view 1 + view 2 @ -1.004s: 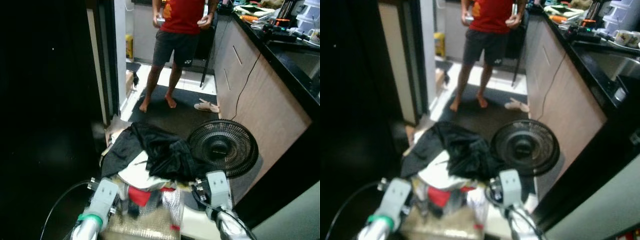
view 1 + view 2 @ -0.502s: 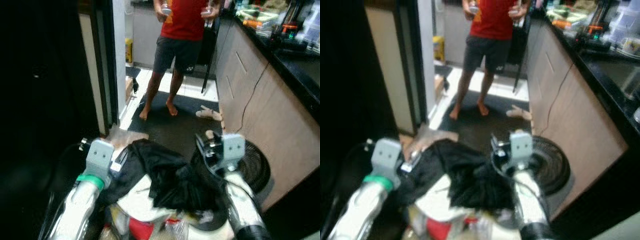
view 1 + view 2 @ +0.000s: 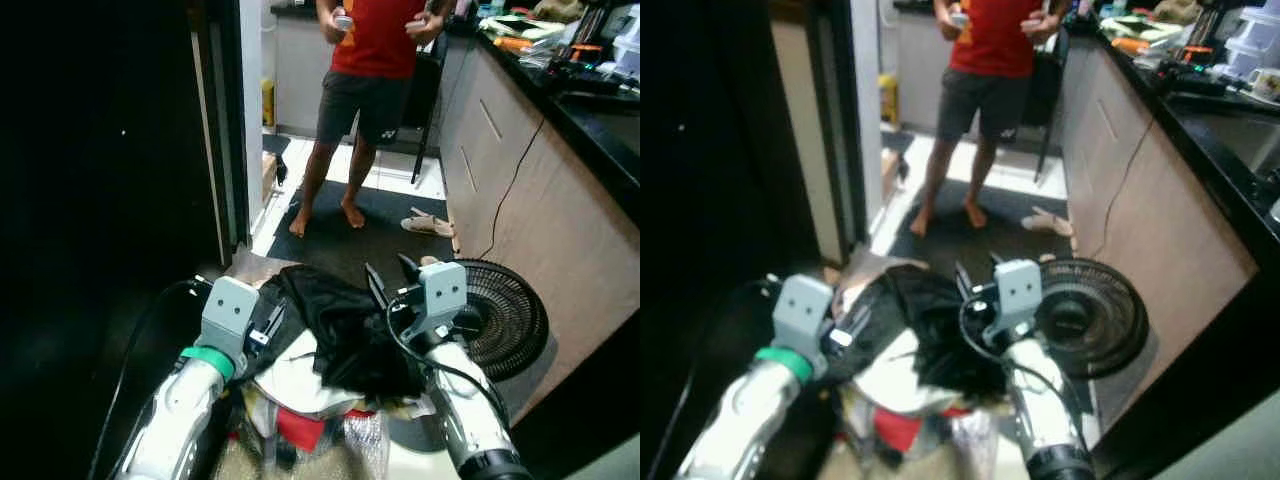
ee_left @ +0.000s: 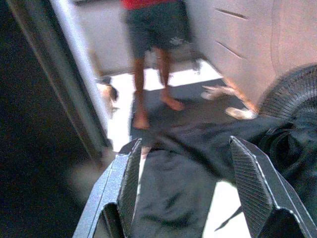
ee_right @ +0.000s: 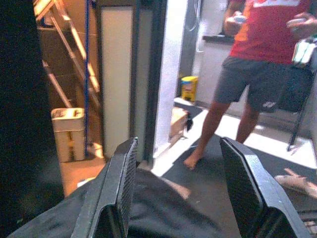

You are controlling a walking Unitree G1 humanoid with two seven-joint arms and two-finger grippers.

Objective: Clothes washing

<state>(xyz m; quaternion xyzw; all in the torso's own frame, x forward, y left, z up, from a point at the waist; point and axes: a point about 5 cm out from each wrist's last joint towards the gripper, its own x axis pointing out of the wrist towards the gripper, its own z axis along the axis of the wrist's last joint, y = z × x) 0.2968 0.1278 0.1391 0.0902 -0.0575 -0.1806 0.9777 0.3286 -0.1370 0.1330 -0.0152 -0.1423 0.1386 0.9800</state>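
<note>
- so the laundry pile is sitting low in the head view around 6 o'clock, white and red bits underneath with a black garment draped on top
- left gripper is up over the 9 o'clock side of the pile, fingers spread wide with nothing between them, the wrist cam looks forward over the dark cloth through the gap
- right gripper is at the pile's 3 o'clock edge, raised above the black garment, fingers also spread apart and not holding anything
- black floor fan lies flat on the floor just beside the pile at about 3 o'clock, its cord running up the cabinet front
- a person in a red shirt and dark shorts stands barefoot on the dark mat at 12 o'clock, holding something small in each hand
- a pair of sandals on the mat near the person's feet, toward 1 o'clock
- dark counter with clutter runs along 2 o'clock, dark doorway takes up the 9 o'clock side
- right wrist cam catches a yellow container on the floor further back
</note>
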